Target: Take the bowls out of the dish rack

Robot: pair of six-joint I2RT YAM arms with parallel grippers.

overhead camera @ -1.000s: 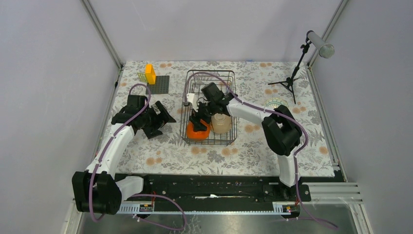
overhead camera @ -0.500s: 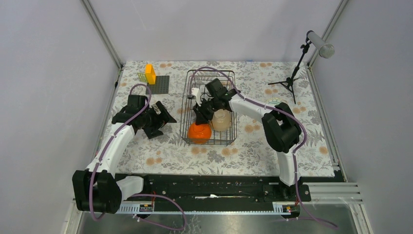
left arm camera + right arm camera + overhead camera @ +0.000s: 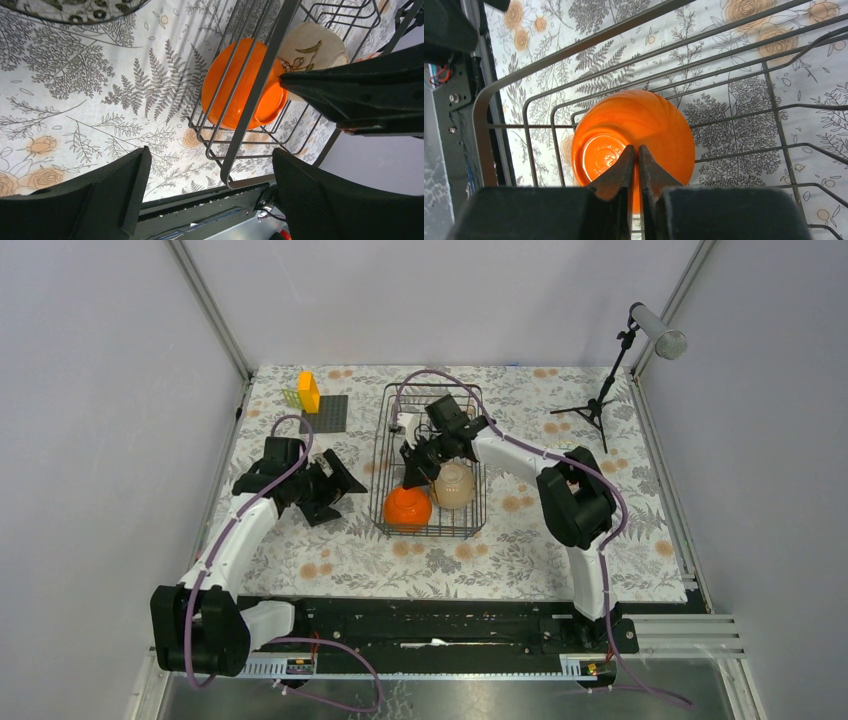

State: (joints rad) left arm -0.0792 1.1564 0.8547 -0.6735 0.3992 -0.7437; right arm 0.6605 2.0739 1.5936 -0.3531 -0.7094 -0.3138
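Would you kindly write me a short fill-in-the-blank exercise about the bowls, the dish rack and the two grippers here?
The orange bowl and the cream bowl both sit ___ the dish rack.
The right gripper, pointing at the orange bowl, has its fingers ___.
The left gripper, outside the rack, has its fingers ___.
Missing words: inside; shut; open.

Seemingly overturned, orange bowl (image 3: 235,107) sits in dish rack (image 3: 249,114).
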